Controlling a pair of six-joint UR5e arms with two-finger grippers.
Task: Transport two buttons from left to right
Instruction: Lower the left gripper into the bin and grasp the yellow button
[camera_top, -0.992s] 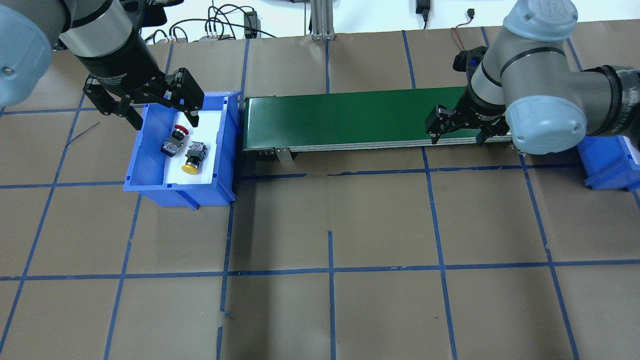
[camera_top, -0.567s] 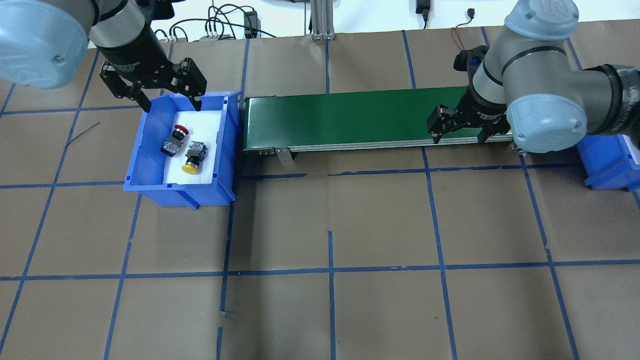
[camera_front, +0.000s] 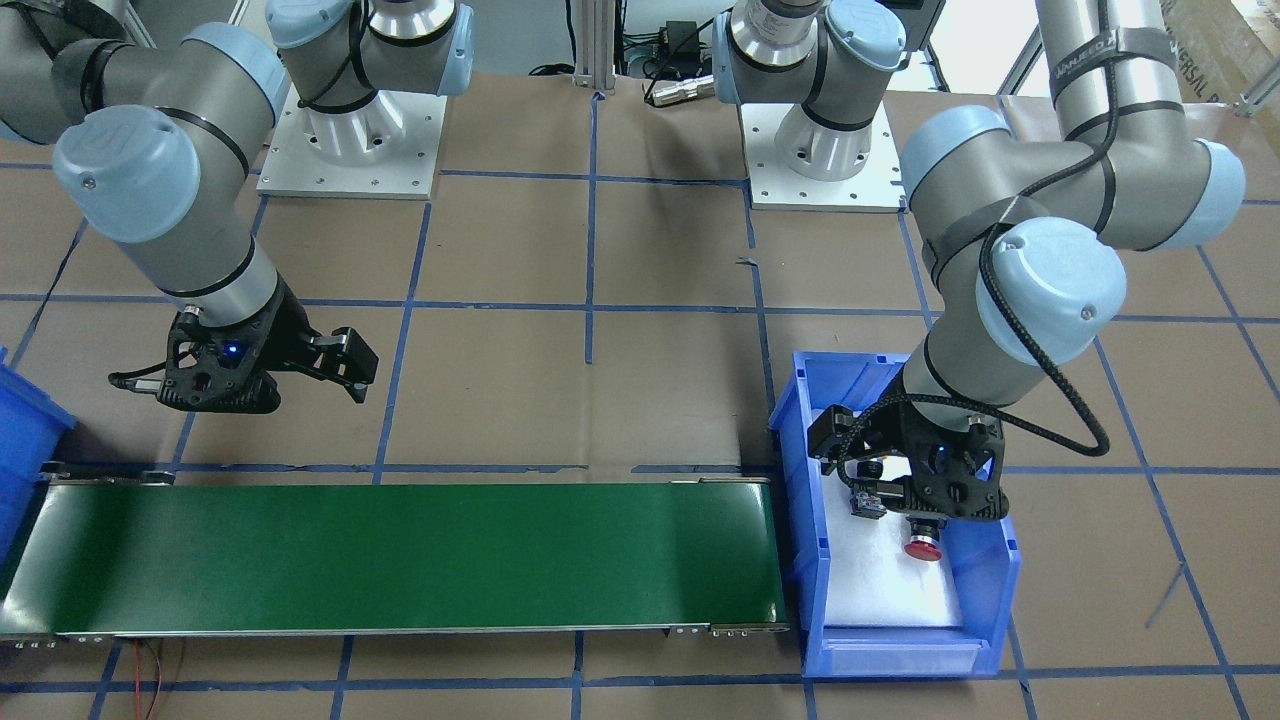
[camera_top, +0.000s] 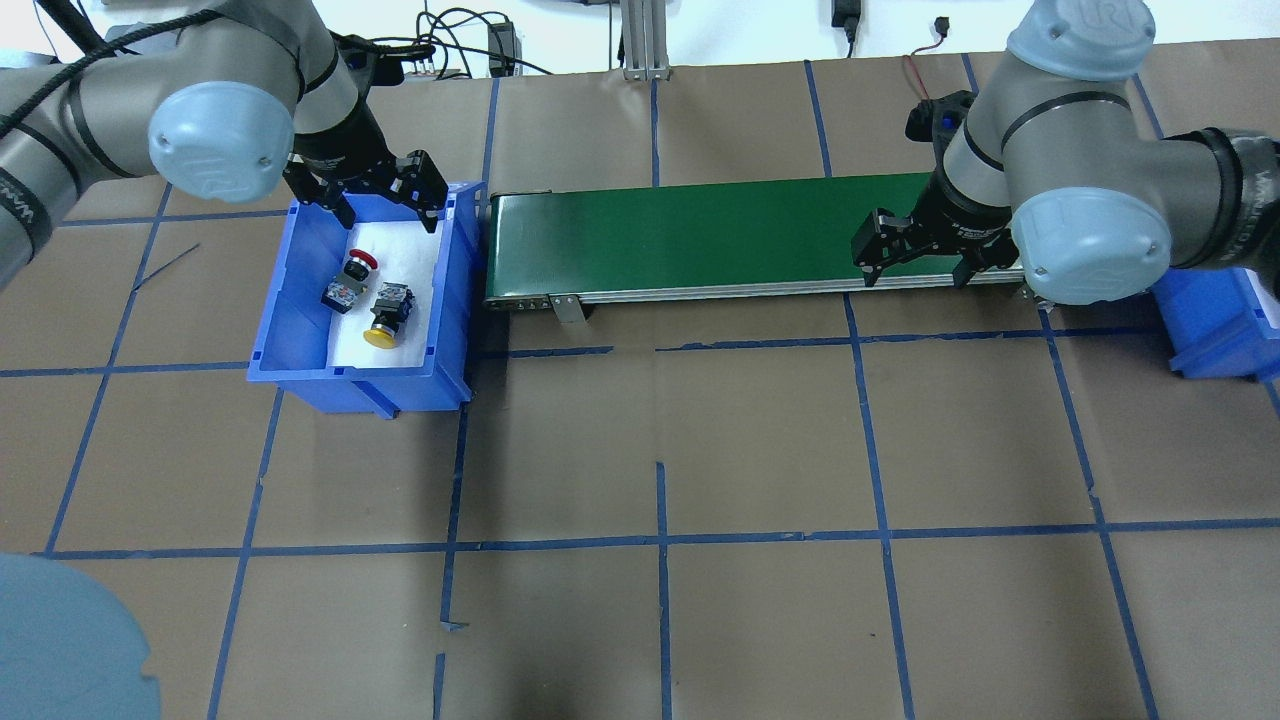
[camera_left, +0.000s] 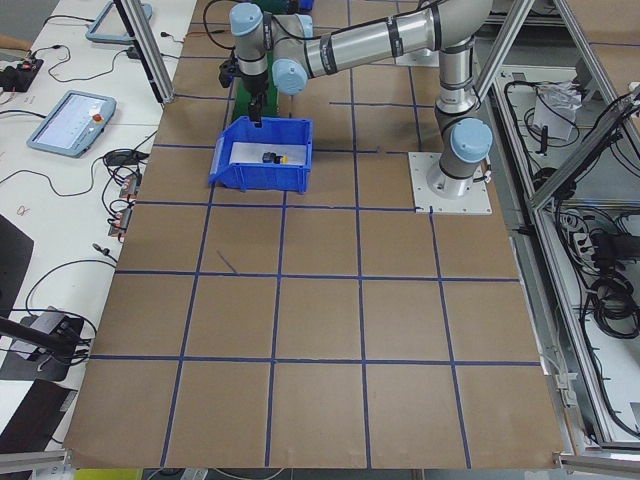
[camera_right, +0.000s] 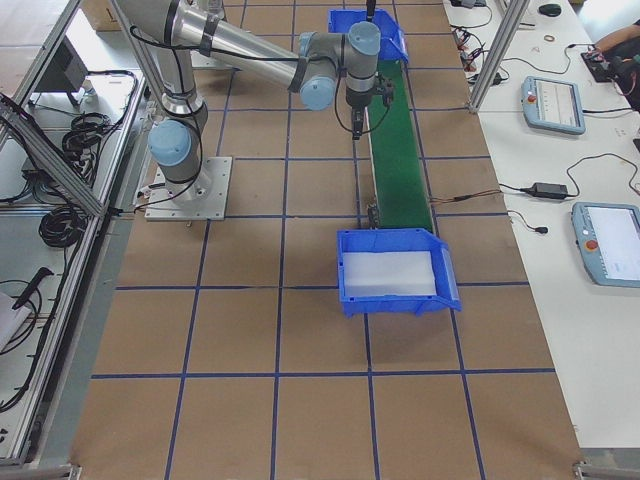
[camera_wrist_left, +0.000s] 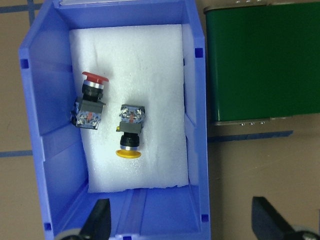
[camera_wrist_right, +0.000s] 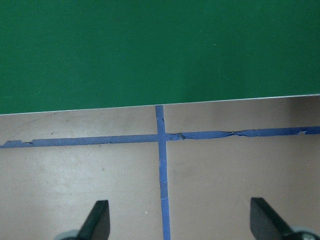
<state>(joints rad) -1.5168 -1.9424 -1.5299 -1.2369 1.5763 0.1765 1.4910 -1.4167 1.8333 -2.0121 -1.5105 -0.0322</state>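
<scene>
Two buttons are laid on their sides on a soft white foam pad (camera_wrist_left: 135, 55) inside a blue plastic bin (camera_wrist_left: 198, 105). The red button (camera_wrist_left: 91, 100) is made of a round, flat cap like a mushroom, a black ring and a boxy grey block. It is placed close to one long wall of the bin. The yellow button (camera_wrist_left: 130, 131) is shaped the same and is placed just beside it, nearer the middle of the pad. Their caps are pointed opposite ways. The bin is set at the left end of a smooth green belt (camera_top: 700, 235), on a table (camera_top: 760, 440) covered with brown paper and blue tape lines.

The left claw (camera_top: 388, 205) is spread wide above the bin, and nothing is held in it. The right claw (camera_top: 915, 272) is spread wide too, with nothing in it. It is held over the table just beside the belt's long edge, near its right end.

Both buttons are shown whole by the left wrist camera. From the front, the yellow one is hidden by the claw, and only the red cap is seen well. A second blue bin (camera_right: 345, 272) with a white pad is shown whole only from the right side. From overhead just a corner of it is seen.
</scene>
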